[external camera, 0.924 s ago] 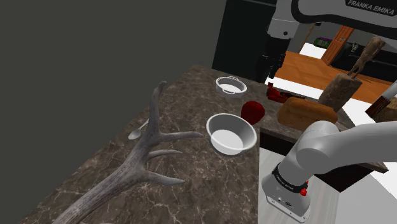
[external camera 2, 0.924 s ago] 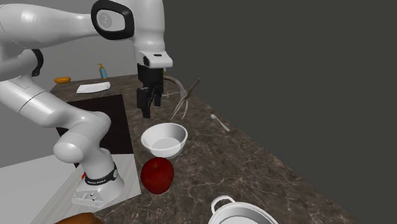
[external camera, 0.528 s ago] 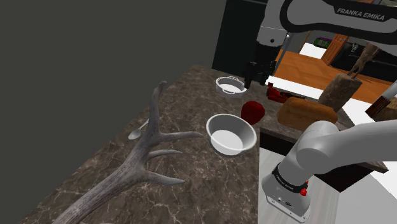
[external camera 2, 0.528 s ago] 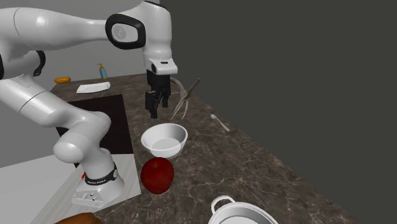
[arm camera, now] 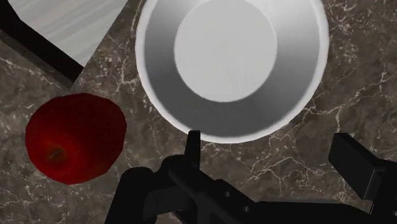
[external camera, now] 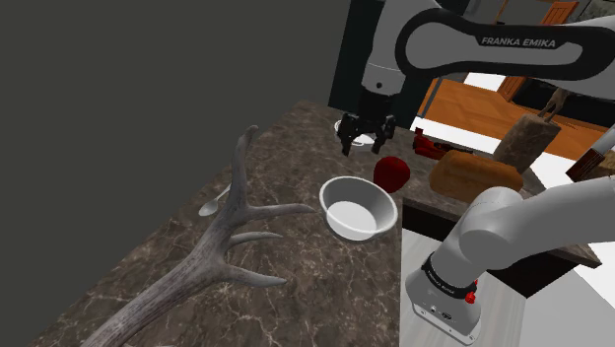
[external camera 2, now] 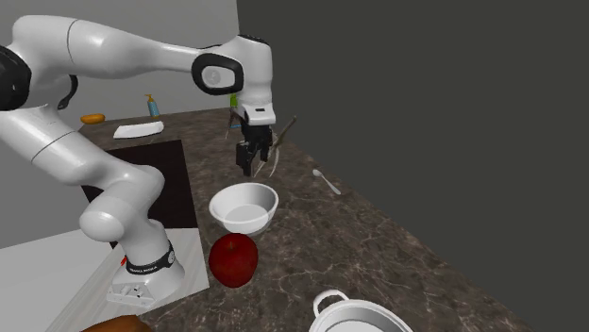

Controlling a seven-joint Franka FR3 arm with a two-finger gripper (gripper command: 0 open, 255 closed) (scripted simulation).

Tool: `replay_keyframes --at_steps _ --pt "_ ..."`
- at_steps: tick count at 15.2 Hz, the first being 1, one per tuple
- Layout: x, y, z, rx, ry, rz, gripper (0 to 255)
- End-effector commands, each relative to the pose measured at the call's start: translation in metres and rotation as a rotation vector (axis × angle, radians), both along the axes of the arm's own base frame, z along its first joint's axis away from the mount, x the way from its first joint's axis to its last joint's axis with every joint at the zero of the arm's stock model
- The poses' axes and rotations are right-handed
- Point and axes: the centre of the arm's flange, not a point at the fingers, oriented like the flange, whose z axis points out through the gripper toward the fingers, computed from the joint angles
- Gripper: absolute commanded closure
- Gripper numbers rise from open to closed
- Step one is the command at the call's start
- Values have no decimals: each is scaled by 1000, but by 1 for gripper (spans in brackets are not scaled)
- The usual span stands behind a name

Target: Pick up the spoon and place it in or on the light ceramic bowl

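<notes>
Swinging leftward and lower in the shoulder view since a second ago, the arm has brought the tool out over the dark marbled counter. It now hangs just beside the white bowl, near the red apple. Its fingers stand wide apart, with nothing between them. The spoon lies flat on the counter, well apart from the tool, beside the big antler, which lies between it and the bowl. A white two-handled pot stands past the apple.
</notes>
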Motion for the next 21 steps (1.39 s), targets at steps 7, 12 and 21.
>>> replay_keyframes --at_steps 7,12,21 --pt "52 71 -48 37 -13 -189 0" --pt "90 110 -76 58 -21 -305 0" --pt "169 171 -124 98 -36 -513 0"
